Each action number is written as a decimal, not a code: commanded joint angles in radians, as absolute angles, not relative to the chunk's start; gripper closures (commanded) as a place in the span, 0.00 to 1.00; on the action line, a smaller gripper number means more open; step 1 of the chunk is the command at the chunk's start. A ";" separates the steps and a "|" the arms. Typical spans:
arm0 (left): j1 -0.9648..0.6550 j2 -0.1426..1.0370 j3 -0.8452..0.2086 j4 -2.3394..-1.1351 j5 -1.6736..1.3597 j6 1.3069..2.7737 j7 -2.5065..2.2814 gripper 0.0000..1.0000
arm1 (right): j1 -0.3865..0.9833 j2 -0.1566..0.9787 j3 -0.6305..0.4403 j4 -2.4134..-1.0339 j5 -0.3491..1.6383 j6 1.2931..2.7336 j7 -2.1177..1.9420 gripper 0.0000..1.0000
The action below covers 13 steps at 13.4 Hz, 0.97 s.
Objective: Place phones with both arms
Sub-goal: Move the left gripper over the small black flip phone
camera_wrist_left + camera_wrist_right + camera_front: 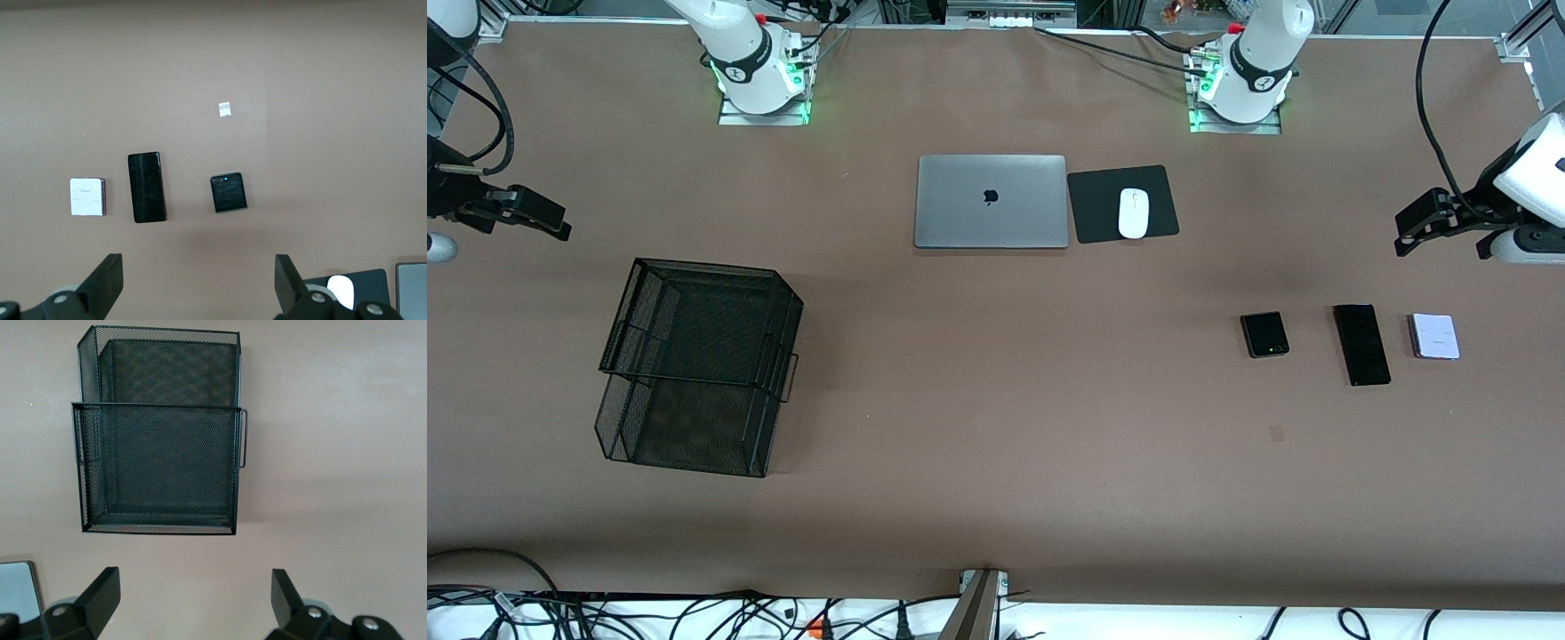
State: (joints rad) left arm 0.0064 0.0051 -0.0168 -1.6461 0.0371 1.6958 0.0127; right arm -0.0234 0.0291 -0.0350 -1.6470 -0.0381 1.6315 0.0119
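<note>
Three phones lie in a row on the brown table toward the left arm's end: a small black flip phone (pixel 1264 334), a long black slab (pixel 1361 344) and a small white-pink flip phone (pixel 1434 336). The left wrist view shows them too: the black flip (pixel 229 192), the slab (pixel 147 187) and the white-pink one (pixel 87 197). My left gripper (pixel 1408 238) (pixel 199 280) hangs open and empty over bare table at that end, apart from the phones. My right gripper (pixel 560 227) (pixel 195 597) hangs open and empty over bare table at the right arm's end.
A black two-tier mesh tray (pixel 703 267) (pixel 157 405) stands toward the right arm's end. A shut grey laptop (pixel 991 201) and a white mouse (pixel 1133 213) on a black pad (pixel 1096 191) lie mid-table near the bases. A small pale tag (pixel 224 109) lies beside the phones.
</note>
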 commanded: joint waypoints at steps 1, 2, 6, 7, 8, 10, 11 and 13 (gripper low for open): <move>-0.005 -0.005 0.002 -1.629 0.048 1.651 0.031 0.00 | -0.026 0.020 -0.035 -1.646 -0.031 1.624 -0.047 0.00; -0.006 0.017 0.002 -1.608 0.048 1.631 0.028 0.00 | -0.026 0.020 -0.035 -1.644 -0.032 1.623 -0.048 0.00; -0.005 0.034 0.002 -1.598 0.048 1.620 0.020 0.00 | -0.025 0.023 -0.035 -1.641 -0.028 1.624 -0.048 0.00; -0.006 0.037 0.002 -1.597 0.048 1.608 0.021 0.00 | -0.025 0.023 -0.035 -1.640 -0.028 1.624 -0.048 0.00; -0.008 0.054 0.000 -1.592 0.043 1.608 0.025 0.00 | -0.025 0.020 -0.032 -1.640 -0.028 1.623 -0.040 0.00; -0.009 0.067 -0.008 -1.574 0.032 1.603 0.025 0.00 | -0.025 0.021 -0.034 -1.631 -0.026 1.624 -0.038 0.00; -0.015 0.072 -0.008 -1.574 0.019 1.603 0.022 0.00 | -0.025 0.025 -0.032 -1.628 -0.026 1.624 -0.037 0.00; -0.014 0.083 -0.008 -1.577 0.017 1.591 0.025 0.00 | -0.025 0.025 -0.032 -1.628 -0.026 1.624 -0.040 0.00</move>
State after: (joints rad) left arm -0.0084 0.0585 -0.0130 -1.6144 0.0306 1.6284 0.0123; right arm -0.0227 0.0288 -0.0346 -1.6387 -0.0366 1.6315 -0.0263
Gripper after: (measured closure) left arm 0.000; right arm 0.000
